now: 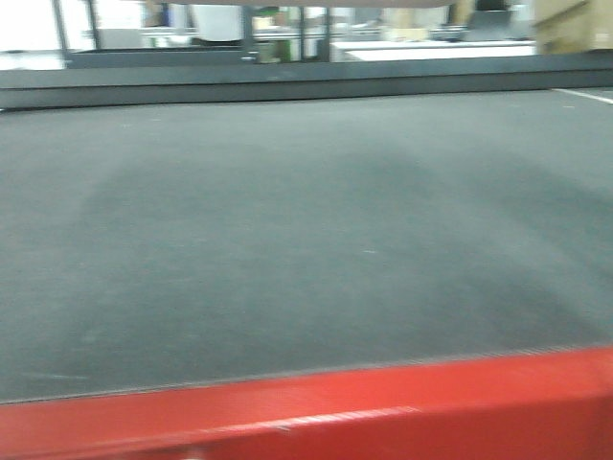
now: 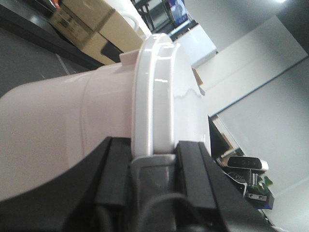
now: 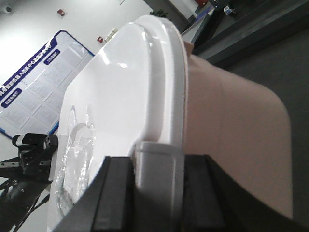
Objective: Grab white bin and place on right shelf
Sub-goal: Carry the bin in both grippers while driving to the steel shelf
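The white bin is held between my two grippers, off the table. In the left wrist view its pinkish body (image 2: 58,125) and white lid (image 2: 164,87) fill the frame. My left gripper (image 2: 153,147) is shut on the grey latch (image 2: 153,166) at the lid's rim. In the right wrist view the bin's body (image 3: 227,125) and lid (image 3: 120,87) show from the other end. My right gripper (image 3: 159,162) is shut on that end's grey latch (image 3: 157,169). The right shelf is out of view. The front view shows the bin's underside at its top edge, but not the grippers.
The front view shows a dark grey table top (image 1: 306,240), a red band (image 1: 383,402) at its near edge and a dark raised ledge (image 1: 287,81) at the far side. Cardboard boxes (image 2: 91,24) stand behind the bin. A blue notice board (image 3: 34,92) hangs on the wall.
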Controlling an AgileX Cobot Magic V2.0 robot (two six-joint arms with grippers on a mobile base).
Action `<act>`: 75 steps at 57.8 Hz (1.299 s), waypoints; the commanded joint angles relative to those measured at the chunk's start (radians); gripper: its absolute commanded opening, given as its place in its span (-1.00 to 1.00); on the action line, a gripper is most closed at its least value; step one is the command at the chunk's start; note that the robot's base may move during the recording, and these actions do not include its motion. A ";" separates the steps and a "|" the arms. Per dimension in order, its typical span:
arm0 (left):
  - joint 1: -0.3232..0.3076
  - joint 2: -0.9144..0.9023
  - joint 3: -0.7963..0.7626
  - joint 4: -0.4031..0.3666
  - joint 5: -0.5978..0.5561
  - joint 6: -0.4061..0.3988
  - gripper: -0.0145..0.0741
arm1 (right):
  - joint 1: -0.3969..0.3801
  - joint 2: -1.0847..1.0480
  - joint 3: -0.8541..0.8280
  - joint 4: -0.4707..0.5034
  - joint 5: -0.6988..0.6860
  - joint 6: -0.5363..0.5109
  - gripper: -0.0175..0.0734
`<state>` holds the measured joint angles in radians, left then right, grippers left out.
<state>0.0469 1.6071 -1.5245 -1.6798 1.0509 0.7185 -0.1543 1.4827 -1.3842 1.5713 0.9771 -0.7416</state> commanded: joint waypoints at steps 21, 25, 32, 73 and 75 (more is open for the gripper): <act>-0.048 -0.058 -0.039 -0.108 0.248 -0.010 -0.94 | 0.037 -0.053 -0.037 0.092 0.116 -0.009 -0.49; -0.048 -0.058 -0.039 -0.108 0.248 -0.010 -0.94 | 0.037 -0.053 -0.037 0.092 0.110 -0.009 -0.49; -0.048 -0.058 -0.039 -0.108 0.248 -0.010 -0.94 | 0.037 -0.053 -0.037 0.092 0.104 -0.009 -0.49; -0.048 -0.058 -0.039 -0.108 0.248 -0.010 -0.94 | 0.037 -0.053 -0.037 0.092 0.101 -0.009 -0.49; -0.048 -0.058 -0.039 -0.108 0.248 -0.010 -0.94 | 0.037 -0.053 -0.037 0.092 0.101 -0.009 -0.49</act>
<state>0.0469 1.6071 -1.5245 -1.6798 1.0509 0.7185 -0.1543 1.4805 -1.3842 1.5730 0.9478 -0.7416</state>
